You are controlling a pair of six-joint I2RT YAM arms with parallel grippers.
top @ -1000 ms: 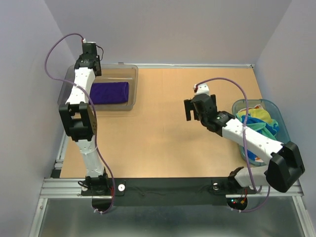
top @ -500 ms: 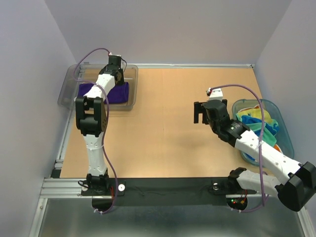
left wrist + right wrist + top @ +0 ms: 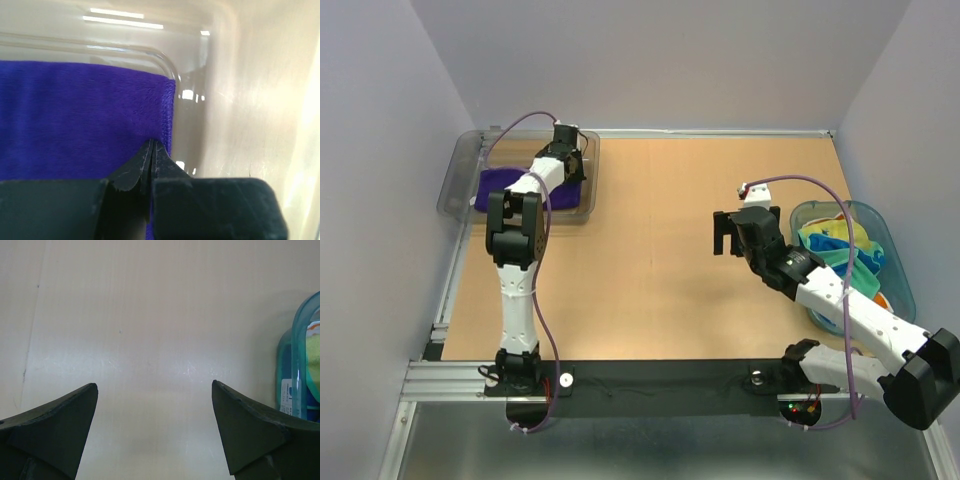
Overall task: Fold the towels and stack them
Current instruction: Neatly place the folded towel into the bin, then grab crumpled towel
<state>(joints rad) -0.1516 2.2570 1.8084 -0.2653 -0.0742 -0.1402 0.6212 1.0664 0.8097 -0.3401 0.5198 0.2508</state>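
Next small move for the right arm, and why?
Probably swing the right gripper sideways over the teal basket. Its jaws are open and empty above bare table. The basket holding the bunched towels sits just beside it. The purple towel already lies flat in the clear bin under the shut left gripper.

The folded towel [image 3: 75,115] is a deep, plain purple-blue with a plush nap. The bin [image 3: 460,170] around it is clear grey. The basket [image 3: 296,360] is translucent teal, and the cloths [image 3: 840,245] heaped in it show yellow-green, turquoise, blue and a spot of orange. The table [image 3: 650,250] is plain tan. The left arm [image 3: 515,300] and right arm [image 3: 850,305] are white with black joints, the left gripper [image 3: 151,145] and right gripper [image 3: 154,384] are black, and the cables [image 3: 790,179] are mauve.
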